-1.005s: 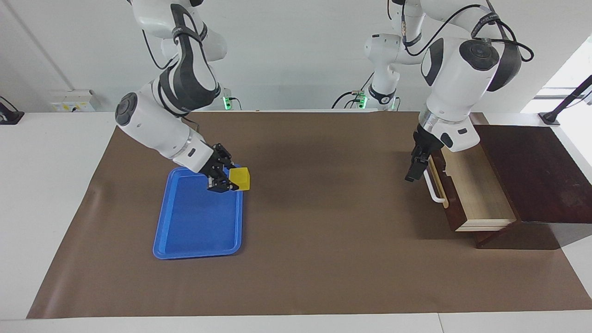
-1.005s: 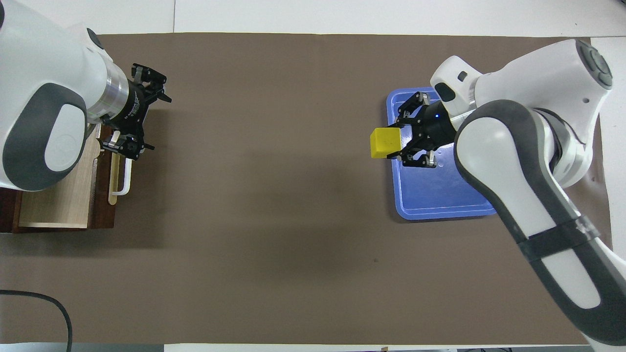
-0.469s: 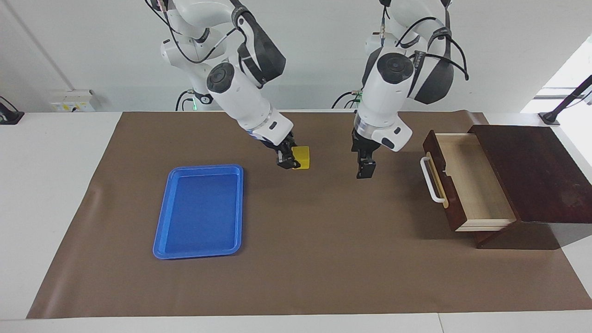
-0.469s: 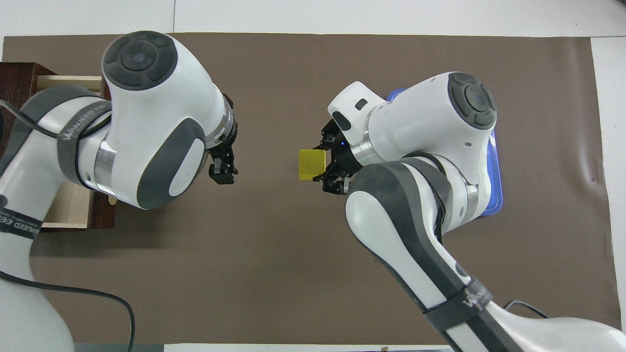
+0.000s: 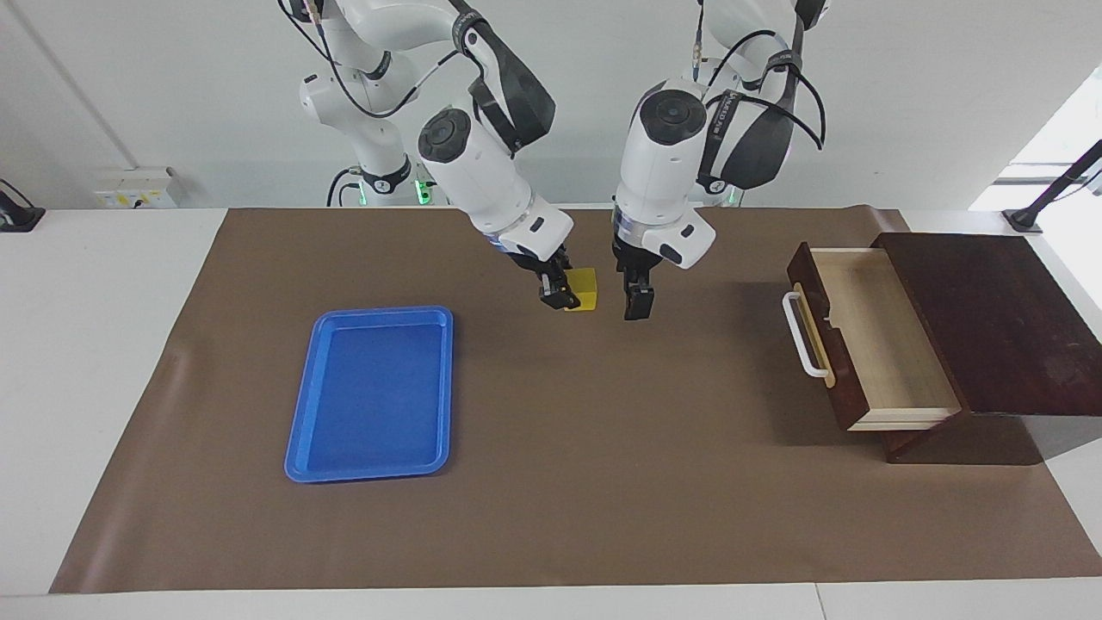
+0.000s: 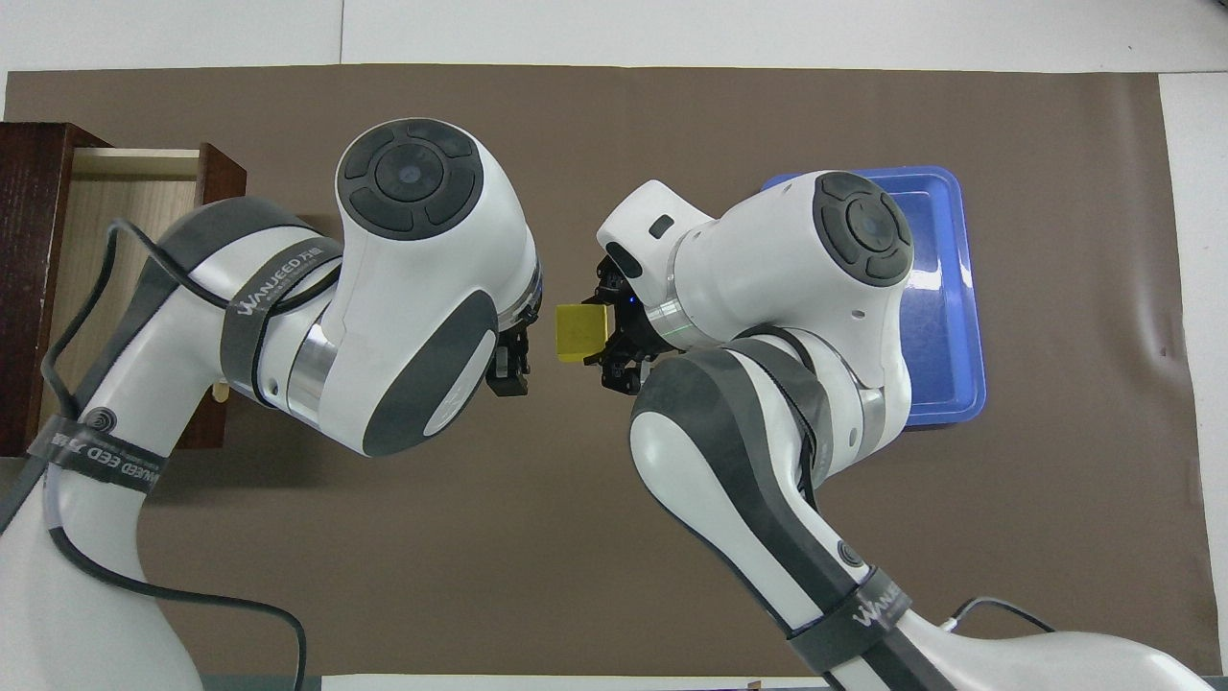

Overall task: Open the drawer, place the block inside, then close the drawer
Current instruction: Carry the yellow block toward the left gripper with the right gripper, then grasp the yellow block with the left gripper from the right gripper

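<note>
Your tabletop (image 5: 551, 482) carries the drawer (image 5: 869, 344) at the left arm's end, pulled well open with its pale inside bare, and the blue tray (image 5: 370, 396) at the right arm's end. Between them, up in the air over the brown mat, the right gripper (image 5: 564, 293) has its fingers closed on the block (image 5: 585, 288). The left gripper (image 5: 635, 301) hangs just beside it on the drawer's side (whether its fingers are parted I cannot tell), with a small gap showing between them from overhead. The block faces the left gripper, so a handover looks likely.
</note>
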Action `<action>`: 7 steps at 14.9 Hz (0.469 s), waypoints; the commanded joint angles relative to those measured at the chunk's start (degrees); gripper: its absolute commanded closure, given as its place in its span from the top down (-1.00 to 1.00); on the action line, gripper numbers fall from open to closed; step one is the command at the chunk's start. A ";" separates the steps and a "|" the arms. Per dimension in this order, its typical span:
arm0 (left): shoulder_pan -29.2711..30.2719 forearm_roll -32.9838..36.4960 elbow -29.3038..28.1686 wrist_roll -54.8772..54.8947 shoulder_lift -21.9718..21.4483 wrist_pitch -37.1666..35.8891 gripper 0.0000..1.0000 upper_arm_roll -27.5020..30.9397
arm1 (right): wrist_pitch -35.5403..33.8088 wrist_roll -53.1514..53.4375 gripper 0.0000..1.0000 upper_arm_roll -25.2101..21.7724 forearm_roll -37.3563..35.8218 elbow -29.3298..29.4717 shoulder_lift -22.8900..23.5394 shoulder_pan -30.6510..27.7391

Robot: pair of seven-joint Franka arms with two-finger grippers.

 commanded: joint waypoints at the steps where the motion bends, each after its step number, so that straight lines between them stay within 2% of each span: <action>1: -2.23 -0.92 -3.89 -1.69 -2.21 3.75 1.00 0.90 | 1.19 0.41 -1.00 0.06 -1.03 -0.42 -0.34 0.25; 7: -4.26 -0.92 -3.98 -3.28 -2.21 5.43 1.00 0.82 | 1.28 0.33 -1.00 0.06 -0.95 -0.42 -0.34 0.78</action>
